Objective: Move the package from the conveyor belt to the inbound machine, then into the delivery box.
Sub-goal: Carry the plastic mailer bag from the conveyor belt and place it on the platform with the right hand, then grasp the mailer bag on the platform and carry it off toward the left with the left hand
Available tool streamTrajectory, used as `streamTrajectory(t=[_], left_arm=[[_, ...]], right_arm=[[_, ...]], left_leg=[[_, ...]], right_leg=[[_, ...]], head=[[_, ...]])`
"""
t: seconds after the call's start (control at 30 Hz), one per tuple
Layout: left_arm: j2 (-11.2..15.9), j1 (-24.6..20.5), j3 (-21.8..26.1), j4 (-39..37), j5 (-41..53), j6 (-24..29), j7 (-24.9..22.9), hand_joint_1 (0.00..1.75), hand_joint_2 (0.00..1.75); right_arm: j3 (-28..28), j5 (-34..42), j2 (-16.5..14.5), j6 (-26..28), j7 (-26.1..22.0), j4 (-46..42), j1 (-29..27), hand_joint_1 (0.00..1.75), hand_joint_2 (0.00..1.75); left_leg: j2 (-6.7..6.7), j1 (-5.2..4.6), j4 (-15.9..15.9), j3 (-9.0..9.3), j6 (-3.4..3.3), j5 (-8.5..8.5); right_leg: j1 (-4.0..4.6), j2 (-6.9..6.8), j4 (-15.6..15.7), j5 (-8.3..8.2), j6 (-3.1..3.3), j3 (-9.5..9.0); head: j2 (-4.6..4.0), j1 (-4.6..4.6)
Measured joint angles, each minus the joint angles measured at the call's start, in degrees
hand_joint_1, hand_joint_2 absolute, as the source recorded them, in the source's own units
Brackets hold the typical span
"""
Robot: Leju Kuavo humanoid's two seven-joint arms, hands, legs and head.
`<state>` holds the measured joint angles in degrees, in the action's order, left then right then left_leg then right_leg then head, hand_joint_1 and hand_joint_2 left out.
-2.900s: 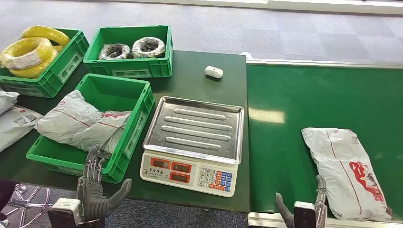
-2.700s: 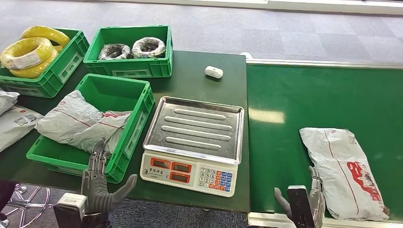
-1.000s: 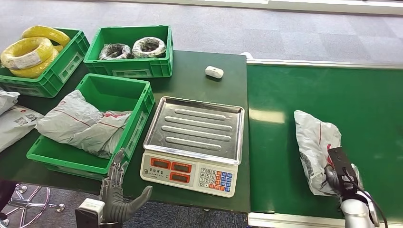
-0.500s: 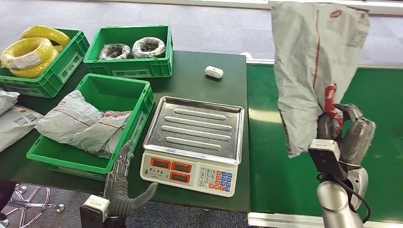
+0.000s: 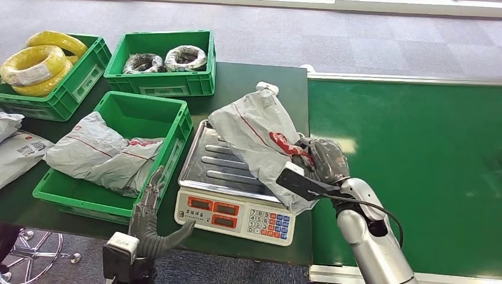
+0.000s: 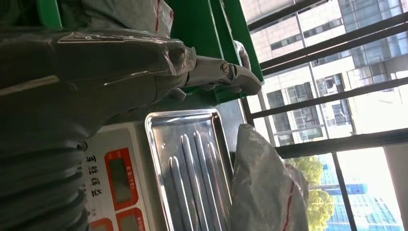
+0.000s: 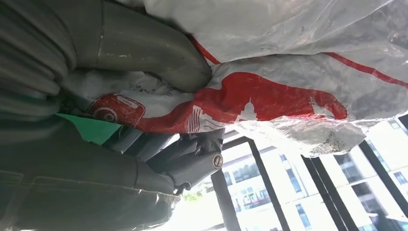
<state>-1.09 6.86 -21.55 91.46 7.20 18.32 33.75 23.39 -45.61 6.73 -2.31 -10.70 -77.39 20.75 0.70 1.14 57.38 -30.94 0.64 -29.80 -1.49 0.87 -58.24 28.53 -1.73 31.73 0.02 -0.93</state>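
— What do we lose sight of?
— The package (image 5: 257,133) covers the right part of the scale (image 5: 228,195) tray; our right hand (image 5: 322,160) grips its near end.
— And around?
— Our left hand (image 5: 151,222), fingers spread, holds nothing near the green crate (image 5: 177,127) with grey bags (image 5: 97,154).

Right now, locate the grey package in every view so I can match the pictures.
Head view: package at centre, over the scale tray, held by the right robot hand.
Left wrist view: package beside the tray.
Right wrist view: package pinched close-up.
Shared landmark: the package's red print.
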Motion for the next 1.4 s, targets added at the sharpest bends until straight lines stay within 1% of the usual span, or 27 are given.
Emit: streamTrajectory(t=[0.07, 0.2, 0.4, 0.63, 0.7, 0.77, 0.87, 0.97, 1.03, 1.13, 1.27, 1.33, 1.4], left_arm=[[-0.1, 0.0, 1.6, 0.0, 0.2, -0.1, 0.0, 0.00, 1.75], [-0.7, 0.1, 4.0, 0.7, 1.6, 0.0, 0.2, 0.00, 1.75], [-1.5, 0.2, 5.9, 1.8, 2.0, 0.5, 0.2, 0.00, 1.75], [-1.7, 0.2, 5.3, 2.0, 2.8, 1.1, 0.4, 0.00, 1.75], [-1.7, 0.2, 4.8, 2.1, 4.0, 1.4, -0.3, 0.00, 1.75], [-1.8, 0.0, 3.9, 2.4, 6.6, 1.7, -2.6, 0.00, 1.75], [-2.0, -1.1, 1.7, 2.6, 13.2, 2.0, -8.4, 0.00, 1.75], [-2.5, -3.7, -0.7, 1.8, 19.8, 0.9, -14.7, 0.00, 1.75], [-3.0, -5.4, -1.9, 0.7, 22.0, 0.0, -17.7, 0.00, 1.75], [-3.7, -7.1, -3.2, -0.6, 22.9, -0.3, -19.1, 0.00, 1.75], [-4.2, -8.6, -4.3, -1.8, 24.1, -1.2, -19.9, 0.00, 1.75], [-4.8, -9.9, -5.1, -3.1, 25.3, -2.2, -21.0, 0.00, 1.75], [-5.6, -12.0, -6.3, -5.2, 26.1, -2.6, -22.1, 0.00, 1.75]], right_arm=[[0.5, -0.9, -0.1, 1.8, -2.1, 0.8, -0.5, 0.00, 1.75], [0.9, -0.1, -0.5, 6.0, -7.0, 0.8, -1.9, 0.00, 1.75], [0.9, 3.3, -0.7, 9.8, -10.9, -1.7, -3.6, 0.00, 1.75], [0.8, 5.4, -0.4, 12.8, -12.1, -3.6, -3.9, 0.00, 1.75], [0.6, 6.1, -0.2, 14.6, -12.1, -4.3, -4.3, 0.00, 1.75], [-0.1, 7.4, 0.2, 18.0, -12.1, -5.9, -5.4, 0.00, 1.75], [-2.6, 9.9, 0.8, 24.6, -12.0, -10.4, -8.4, 0.00, 1.75], [-7.2, 14.8, 1.1, 30.2, -12.9, -16.2, -13.4, 0.00, 1.75], [-10.6, 17.8, 1.1, 31.9, -14.3, -19.7, -16.7, 0.00, 1.75], [-14.2, 19.1, 1.1, 32.3, -15.4, -23.3, -20.0, 0.00, 1.75], [-16.7, 20.1, 1.0, 33.6, -15.8, -26.0, -22.7, 0.00, 1.75], [-18.4, 22.3, 1.0, 35.0, -16.5, -27.8, -25.6, 0.00, 1.75], [-20.2, 25.0, 0.9, 35.5, -17.3, -29.6, -29.7, 0.00, 1.75]], left_leg=[[0.00, 0.00, 0.0, -0.02, 0.00, 0.00], [-0.01, 0.00, 0.0, -0.02, 0.00, 0.00], [-0.01, 0.00, 0.0, -0.02, 0.00, 0.00], [-0.02, 0.00, 0.0, -0.01, 0.00, 0.00], [-0.02, 0.00, 0.0, -0.01, 0.00, 0.00], [0.01, 0.00, 0.0, -0.03, 0.00, 0.00], [0.03, -0.01, 0.0, -0.06, -0.01, -0.01], [0.12, -0.02, 0.0, -0.10, -0.01, -0.02], [0.12, -0.03, 0.0, -0.13, -0.01, -0.03], [-0.04, -0.02, 0.0, -0.11, -0.01, -0.03], [0.07, -0.01, 0.0, -0.02, -0.01, -0.03], [0.21, -0.01, 0.0, -0.04, -0.01, -0.02], [0.25, -0.01, 0.0, -0.09, -0.01, -0.02]], right_leg=[[0.00, 0.00, 0.0, 0.00, 0.00, 0.02], [0.00, 0.01, 0.0, 0.00, 0.00, 0.05], [0.00, 0.01, 0.0, 0.00, 0.00, 0.05], [0.00, 0.01, 0.0, 0.00, 0.00, 0.06], [0.00, 0.01, 0.0, 0.00, 0.00, 0.08], [0.00, -0.01, 0.0, 0.00, 0.00, 0.10], [-0.01, -0.03, 0.0, 0.00, 0.00, 0.13], [-0.02, -0.10, 0.1, 0.00, 0.00, 0.13], [-0.03, -0.11, 0.1, 0.00, 0.00, 0.13], [-0.03, -0.01, 0.1, -0.01, 0.00, 0.14], [-0.01, -0.08, 0.1, 0.00, 0.00, 0.17], [-0.01, -0.19, 0.1, 0.03, -0.01, 0.13], [-0.01, -0.22, 0.0, 0.04, -0.03, 0.10]], head=[[0.00, -0.01], [0.00, -0.01], [0.00, 0.00], [0.00, -0.01], [0.00, 0.00], [0.00, 0.00], [0.00, -0.01], [0.00, 0.00], [0.00, 0.00], [0.00, 0.00], [0.00, -0.02], [0.00, -0.01], [0.00, 0.00]])
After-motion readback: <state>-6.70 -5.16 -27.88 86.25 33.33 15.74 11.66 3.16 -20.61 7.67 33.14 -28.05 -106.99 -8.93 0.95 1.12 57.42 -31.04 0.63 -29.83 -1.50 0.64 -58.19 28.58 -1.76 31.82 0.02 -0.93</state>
